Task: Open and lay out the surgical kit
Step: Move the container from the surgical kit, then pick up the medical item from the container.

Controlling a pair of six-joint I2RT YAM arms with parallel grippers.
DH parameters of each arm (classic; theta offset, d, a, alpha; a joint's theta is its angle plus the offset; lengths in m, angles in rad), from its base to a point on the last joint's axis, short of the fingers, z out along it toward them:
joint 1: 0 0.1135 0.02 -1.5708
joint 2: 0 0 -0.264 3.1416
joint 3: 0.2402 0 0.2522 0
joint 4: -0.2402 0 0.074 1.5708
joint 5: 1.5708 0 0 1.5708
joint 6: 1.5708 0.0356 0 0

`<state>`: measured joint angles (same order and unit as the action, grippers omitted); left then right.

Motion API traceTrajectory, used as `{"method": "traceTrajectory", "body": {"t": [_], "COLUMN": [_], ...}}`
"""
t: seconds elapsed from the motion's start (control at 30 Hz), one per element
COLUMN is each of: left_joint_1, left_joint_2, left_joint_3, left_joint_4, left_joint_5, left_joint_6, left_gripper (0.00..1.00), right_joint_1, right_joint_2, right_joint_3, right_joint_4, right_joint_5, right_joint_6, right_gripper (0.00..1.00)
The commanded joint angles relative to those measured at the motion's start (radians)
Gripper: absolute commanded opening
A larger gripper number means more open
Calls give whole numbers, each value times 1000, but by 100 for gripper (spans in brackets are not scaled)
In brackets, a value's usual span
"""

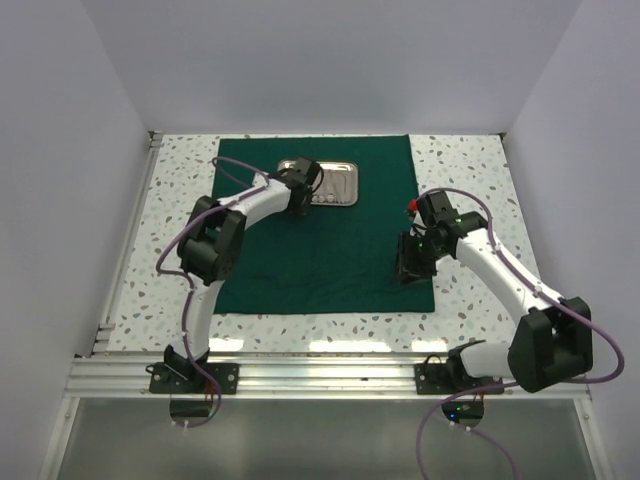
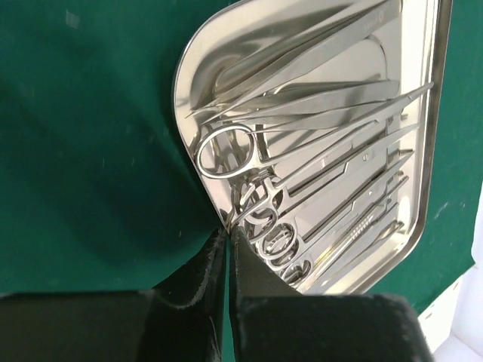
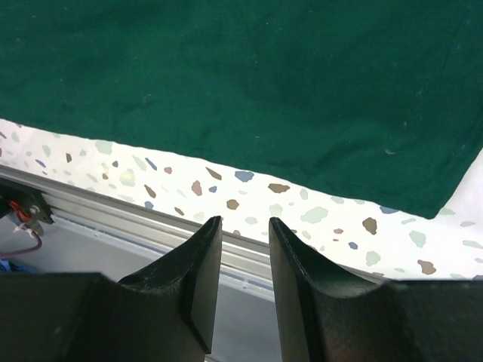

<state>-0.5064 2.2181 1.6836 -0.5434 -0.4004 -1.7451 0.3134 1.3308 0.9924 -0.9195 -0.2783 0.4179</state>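
Note:
The dark green cloth [image 1: 320,255] lies spread flat on the table. On its far part sits the steel tray [image 1: 338,185]. In the left wrist view the tray's rim [image 2: 183,83] curves round tweezers [image 2: 324,98], scissors with a large ring handle [image 2: 225,151] and ring-handled forceps [image 2: 283,241]. My left gripper [image 2: 227,230] is shut, its tips right at the tray's near rim; I cannot tell whether the rim is pinched. From above, the left gripper [image 1: 301,200] hangs over the tray's near edge. My right gripper [image 3: 245,222] is open and empty, above the cloth's near right corner [image 3: 434,204].
The speckled tabletop [image 3: 302,207] shows around the cloth. An aluminium rail [image 3: 113,215] runs along the table's near edge, with a red connector and wires [image 3: 26,215] below it. White walls close in the table on three sides.

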Motion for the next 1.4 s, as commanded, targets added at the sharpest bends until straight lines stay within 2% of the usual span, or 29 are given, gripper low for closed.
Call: {"method": "traceTrajectory", "body": {"t": [0.0, 0.2, 0.23, 0.27, 0.3, 0.37, 0.5, 0.6, 0.7, 0.73, 0.83, 0.9, 0.93, 0.97, 1.03, 1.07, 1.1, 1.13, 1.2, 1.27, 1.37], "left_joint_1": [-32, -38, -31, -27, -23, -18, -24, -30, -34, -32, -18, -3, 18, 28, 51, 52, 64, 66, 69, 68, 80], "left_joint_2": [-74, -92, -94, -94, -95, -97, -112, -135, -144, -141, -133, -146, -143, -134, -69, -42, 13, 35, 64, 43, 15], "left_joint_3": [-18, -19, -22, -25, -28, -32, -27, 5, 112, 193, 296, 297, 292, 306, 416, 457, 500, 555, 567, 489, 371], "left_joint_4": [25, 0, -7, -9, -7, 0, -7, -39, -126, -153, -178, -106, -16, 6, -42, -68, -99, -154, -191, -167, -89], "left_joint_5": [-26, -5, 8, 23, 47, 60, 101, 107, 86, 81, 90, 161, 191, 222, 223, 225, 227, 216, 184, 169, 176], "left_joint_6": [-82, -54, -53, -51, -51, -42, -39, -5, 100, 131, 293, 496, 575, 739, 905, 1076, 1155, 1299, 1407, 1516, 1570], "left_gripper": [0, 0, 4, 12, 25, 33, 59, 62, 63, 63, 62, 61, 61, 60, 60, 60, 59, 59, 57, 55, 54], "right_joint_1": [4, 10, 9, 10, 9, 9, 10, 9, 10, 10, 10, 10, 9, 9, 9, 9, 10, 9, 9, 9, 7], "right_joint_2": [-59, -119, -120, -120, -120, -119, -117, -114, -105, -99, -87, -71, -67, -56, -44, -38, -22, -16, 10, 30, 79], "right_joint_3": [-11, -32, -31, -28, -23, -20, -21, -20, -12, -9, 5, 26, 37, 60, 83, 109, 123, 149, 169, 192, 232], "right_joint_4": [-21, -27, -28, -28, -30, -32, -30, -33, -41, -41, -50, -61, -67, -71, -84, -88, -97, -104, -107, -105, -107], "right_joint_5": [13, 31, 34, 43, 51, 60, 73, 88, 102, 106, 129, 142, 152, 174, 198, 217, 218, 221, 222, 223, 218], "right_joint_6": [-18, -19, -22, -24, -25, -30, -33, -37, -41, -41, -42, -42, -44, -44, -39, -34, -24, -16, 4, 21, 45], "right_gripper": [36, 36, 36, 36, 36, 36, 36, 36, 37, 37, 37, 37, 37, 38, 38, 38, 38, 38, 38, 39, 38]}}
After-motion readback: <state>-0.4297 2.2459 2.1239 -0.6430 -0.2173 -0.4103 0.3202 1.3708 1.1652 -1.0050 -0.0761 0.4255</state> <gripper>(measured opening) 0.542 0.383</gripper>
